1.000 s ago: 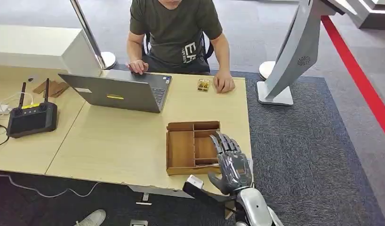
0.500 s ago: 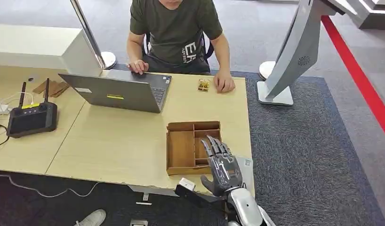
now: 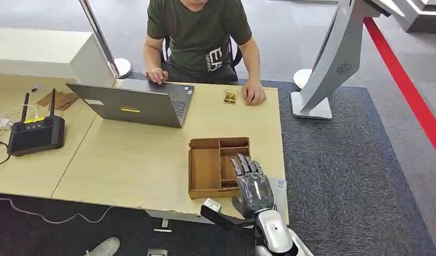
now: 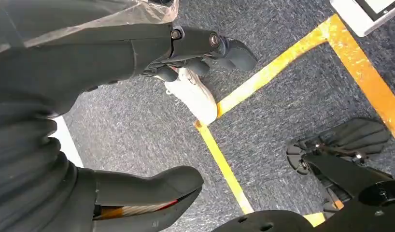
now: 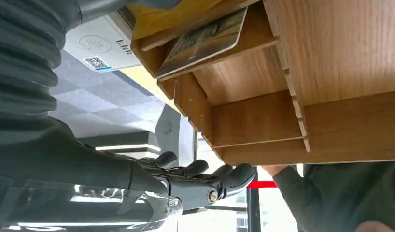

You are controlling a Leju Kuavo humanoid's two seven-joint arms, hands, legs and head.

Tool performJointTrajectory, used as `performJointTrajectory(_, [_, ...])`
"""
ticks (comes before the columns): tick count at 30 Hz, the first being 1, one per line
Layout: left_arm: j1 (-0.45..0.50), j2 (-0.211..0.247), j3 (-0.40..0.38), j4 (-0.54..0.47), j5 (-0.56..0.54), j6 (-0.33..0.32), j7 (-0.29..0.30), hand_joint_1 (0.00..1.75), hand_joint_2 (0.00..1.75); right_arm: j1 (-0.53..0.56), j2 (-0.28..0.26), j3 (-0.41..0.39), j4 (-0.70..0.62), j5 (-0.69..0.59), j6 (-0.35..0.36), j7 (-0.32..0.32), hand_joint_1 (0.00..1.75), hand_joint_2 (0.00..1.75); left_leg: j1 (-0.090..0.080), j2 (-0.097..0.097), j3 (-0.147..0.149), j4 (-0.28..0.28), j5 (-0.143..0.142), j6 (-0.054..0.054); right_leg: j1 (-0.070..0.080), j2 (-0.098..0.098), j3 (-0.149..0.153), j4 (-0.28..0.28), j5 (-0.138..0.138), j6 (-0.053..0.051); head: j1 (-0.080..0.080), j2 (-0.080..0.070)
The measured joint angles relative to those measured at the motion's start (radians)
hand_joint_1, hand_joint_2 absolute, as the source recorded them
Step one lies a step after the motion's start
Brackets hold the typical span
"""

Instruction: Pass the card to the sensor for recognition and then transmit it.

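My right hand [image 3: 252,186] hovers, fingers stretched out and holding nothing, over the right-hand compartments of the wooden tray [image 3: 190,170] at the table's near edge. In the right wrist view a gold-toned card [image 5: 200,41] lies slanted in one compartment of the tray [image 5: 331,72], apart from the hand [image 5: 137,169], whose dark fingers [image 5: 205,176] are extended. The white sensor pad [image 3: 280,188] lies on the table just right of the hand; its QR sticker shows on the pad [image 5: 96,46]. My left hand [image 4: 89,72] hangs over the carpet with nothing in it, thumb [image 4: 152,193] apart from the fingers [image 4: 200,46].
A person [image 3: 197,32] sits at the table's far side, one hand beside a small golden object [image 3: 231,96]. An open laptop [image 3: 136,104] and a black controller with antennas [image 3: 35,133] stand to the left. A white kiosk stand [image 3: 328,64] rises on the carpet at right.
My right hand lowered a little over the tray, with little sideways shift, then held almost still. The person and the table's things have not moved.
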Motion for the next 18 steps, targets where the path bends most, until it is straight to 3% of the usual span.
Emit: performJointTrajectory(18, [0.002,0.0,0.0,0.0,0.002,0.0,0.002,0.0,1.75,0.001,0.011,0.0,0.015,-0.003,0.023,0.004,0.0,1.75,0.0,0.0,0.0,0.0,0.0,0.0,0.0,0.0,0.0,0.0,0.0,0.0,0.0,0.0])
